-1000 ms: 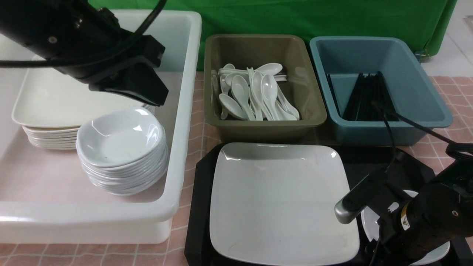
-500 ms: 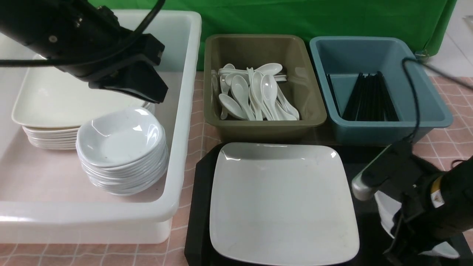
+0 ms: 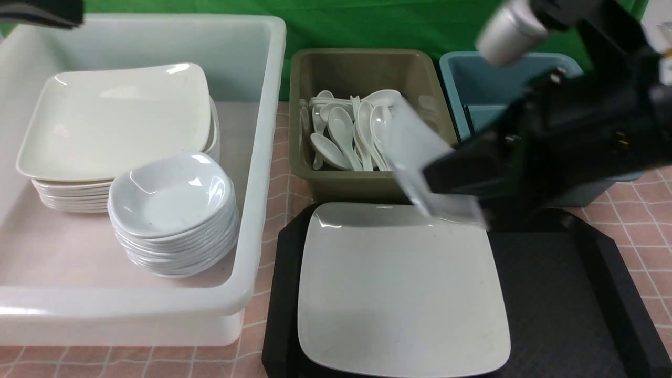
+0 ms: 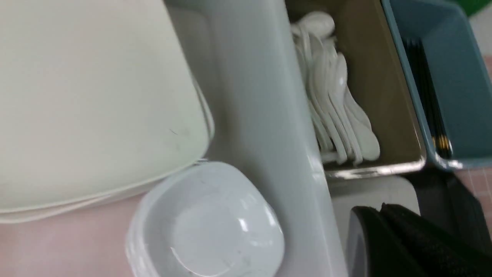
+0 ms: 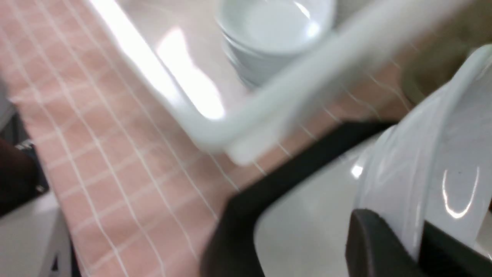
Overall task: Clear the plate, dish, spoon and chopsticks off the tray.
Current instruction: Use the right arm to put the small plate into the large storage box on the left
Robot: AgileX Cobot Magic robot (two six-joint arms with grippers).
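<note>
The large white plate (image 3: 404, 289) lies flat on the left part of the black tray (image 3: 556, 299). My right gripper (image 3: 446, 181) is shut on the rim of the small white dish (image 3: 417, 149), which hangs tilted and blurred above the plate's far edge; the right wrist view shows the dish (image 5: 446, 154) pinched between the two fingers of the right gripper (image 5: 421, 234). My left gripper (image 4: 384, 209) is shut and empty, high above the tub. Several spoons (image 3: 352, 131) lie in the olive bin. Black chopsticks (image 4: 426, 92) lie in the blue-grey bin.
A big white tub (image 3: 262, 157) on the left holds a stack of square plates (image 3: 115, 121) and a stack of small dishes (image 3: 170, 210). The olive bin (image 3: 362, 68) and blue-grey bin (image 3: 462, 68) stand behind the tray. A pink checked cloth (image 3: 651, 220) covers the table.
My right gripper shut on the dish at the tray's right side and carried it up and leftward over the plate's far edge. My left arm withdrew up and left, almost out of the front view.
</note>
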